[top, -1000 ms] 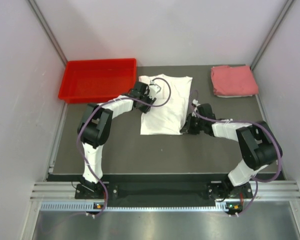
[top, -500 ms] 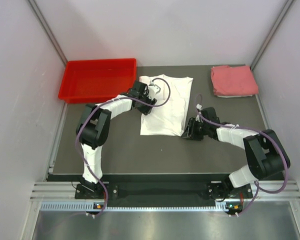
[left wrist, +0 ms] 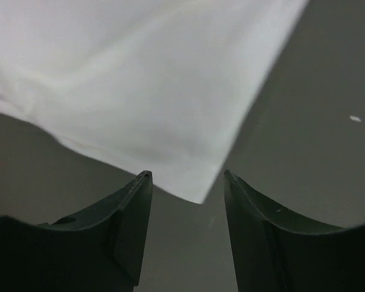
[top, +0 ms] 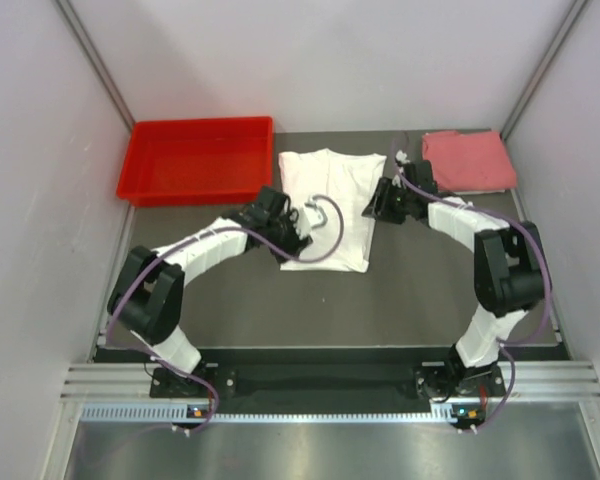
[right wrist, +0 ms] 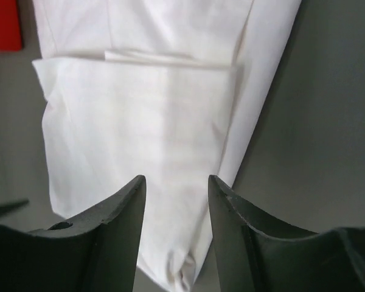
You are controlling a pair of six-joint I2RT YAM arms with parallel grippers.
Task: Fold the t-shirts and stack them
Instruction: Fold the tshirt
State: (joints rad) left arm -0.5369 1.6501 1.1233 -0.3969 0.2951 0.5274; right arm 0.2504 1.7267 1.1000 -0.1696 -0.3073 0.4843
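Red bin (top: 198, 160) at the far left of the counter (top: 420, 290), its red floor in plain view. White t-shirt (top: 330, 190) lies mid-counter, its far end just beside the bin's right wall. It is folded to a long strip, and the right wrist view shows one layer doubled over the body. Pink-red t-shirt (top: 467, 160) is a folded square in the far right corner, apart from the white one.

Left fingers (left wrist: 128, 231) are spread, low at the white shirt's near left corner. The cloth corner points into the gap between them; can't tell if it touches. Right fingers (right wrist: 109, 231) are spread too, at the shirt's right edge, between the two shirts. White cloth shows through the gap, nothing pinched.

Purple cable (top: 325, 225) off the left arm loops over the white shirt's near half. The right arm passes just in front of the pink-red shirt's near edge.
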